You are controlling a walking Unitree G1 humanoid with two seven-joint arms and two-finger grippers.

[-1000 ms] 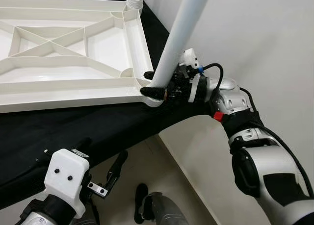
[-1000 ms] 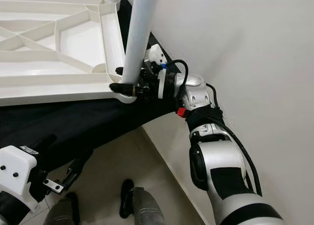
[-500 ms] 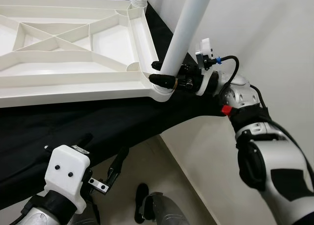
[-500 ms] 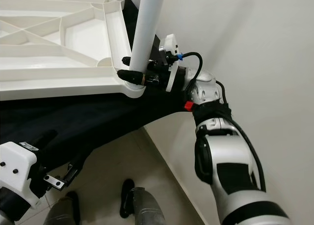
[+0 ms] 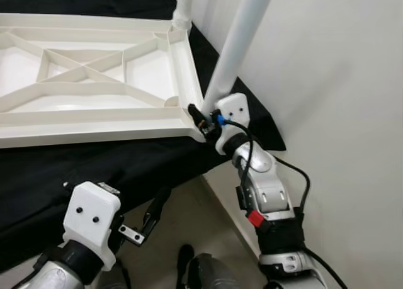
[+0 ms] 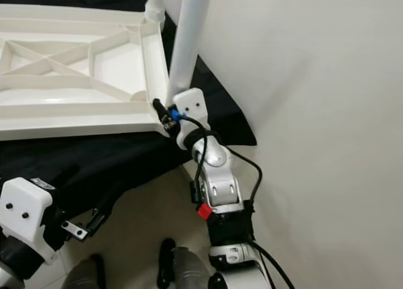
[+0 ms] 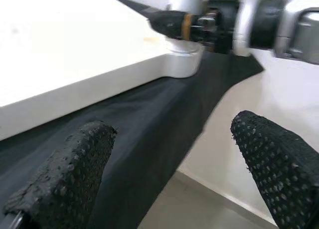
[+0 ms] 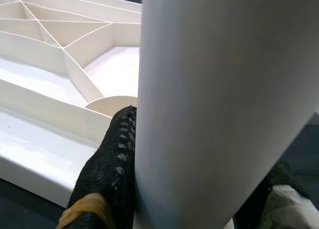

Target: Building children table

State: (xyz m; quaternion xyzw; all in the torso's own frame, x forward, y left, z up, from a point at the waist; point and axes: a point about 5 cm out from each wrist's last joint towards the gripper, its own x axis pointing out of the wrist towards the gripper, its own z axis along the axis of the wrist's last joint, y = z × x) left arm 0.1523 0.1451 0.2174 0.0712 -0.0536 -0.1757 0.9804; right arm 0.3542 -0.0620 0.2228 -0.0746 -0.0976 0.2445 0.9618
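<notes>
Right gripper (image 5: 200, 118) clamped round base of white table leg (image 5: 236, 46) – fingers (image 8: 112, 164) either side, touching it. Leg stands tilted in near right corner socket of upturned white tabletop (image 5: 94, 116), which lies on black cloth (image 5: 126, 163). Second leg (image 5: 184, 5) at far right corner, prob. seated. Left gripper (image 7: 174, 159) spread wide, holding nothing – low, near cloth's front edge.

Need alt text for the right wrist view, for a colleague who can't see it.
A white table leg rises close to the camera, with the right pincer shut around its base, one black finger pressed against it. Behind it lies the ribbed white underside of the upturned tabletop.
</notes>
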